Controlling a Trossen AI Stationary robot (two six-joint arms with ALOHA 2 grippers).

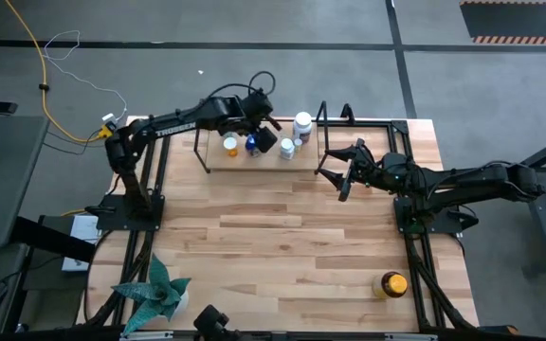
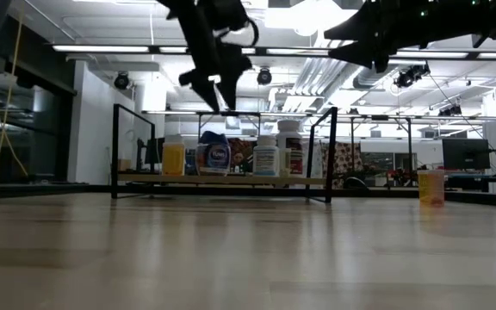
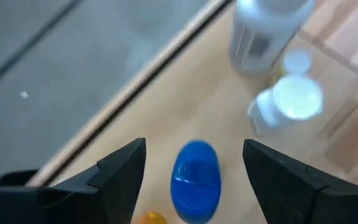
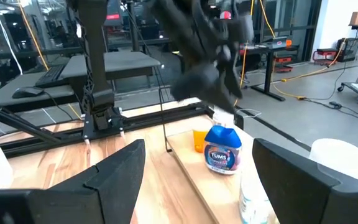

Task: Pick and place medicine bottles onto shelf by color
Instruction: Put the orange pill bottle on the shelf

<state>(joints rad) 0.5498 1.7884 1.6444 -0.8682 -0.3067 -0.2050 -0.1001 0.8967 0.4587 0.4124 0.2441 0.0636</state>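
The tabletop [image 1: 282,237] carries the shelf [image 1: 368,121] along its far edge. The left claw [image 3: 194,168] hangs open directly above the blue bottle [image 1: 251,144] on the shelf floor, not touching it. The right claw [image 1: 337,170] hovers open and empty just in front of the shelf's right end. An orange bottle [image 1: 230,146] stands beside the blue one, with what look like three white bottles [image 1: 302,124] farther right. The amber bottle [image 1: 392,284] sits alone near the tabletop's front right corner.

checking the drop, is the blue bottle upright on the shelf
Upright: the blue bottle stands on the shelf, open left gripper above it.
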